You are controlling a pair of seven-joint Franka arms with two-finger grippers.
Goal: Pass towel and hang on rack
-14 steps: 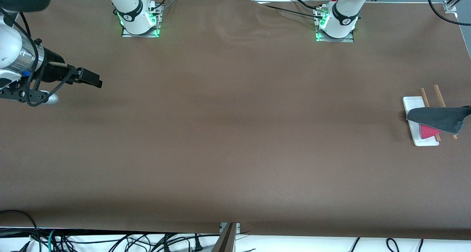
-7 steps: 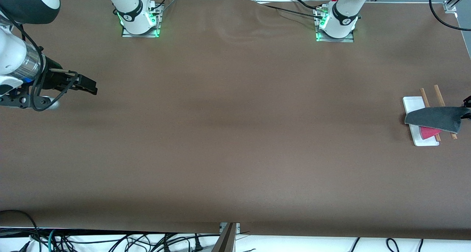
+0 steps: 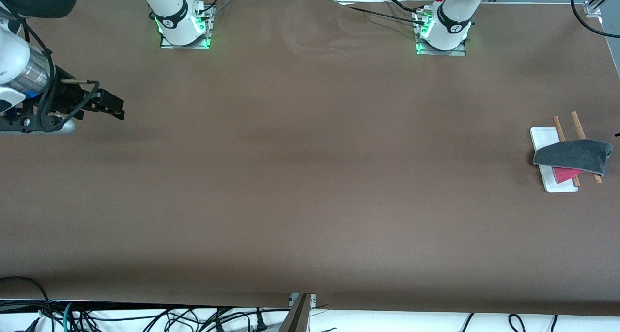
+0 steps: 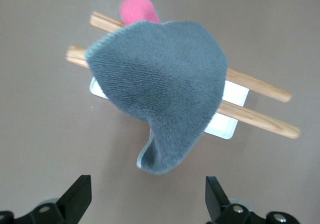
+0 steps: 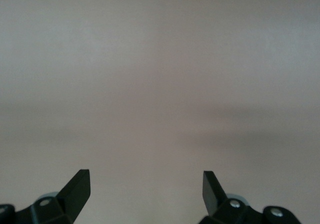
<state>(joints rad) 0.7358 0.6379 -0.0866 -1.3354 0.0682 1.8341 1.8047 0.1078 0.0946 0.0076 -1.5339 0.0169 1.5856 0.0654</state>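
Note:
The towel (image 3: pixel 574 156) hangs dark grey face up over both rods of the rack (image 3: pixel 577 121) at the left arm's end of the table, with a pink-red corner (image 3: pixel 564 174) on the white base (image 3: pixel 542 138). In the left wrist view the towel (image 4: pixel 160 78) drapes across the rods (image 4: pixel 260 86), and one edge hangs free toward my left gripper (image 4: pixel 148 199), which is open, empty and apart from the cloth. My right gripper (image 3: pixel 116 110) waits open and empty above bare table at the right arm's end; it also shows in the right wrist view (image 5: pixel 145 191).
The brown table cover (image 3: pixel 310 177) stretches between the arms. The arm bases (image 3: pixel 184 26) stand along the edge farthest from the front camera. Cables lie past the table's near edge.
The left gripper has let go of the towel and drawn back past the front view's edge. The towel's lifted corner has dropped onto the rods. The right gripper shifted slightly.

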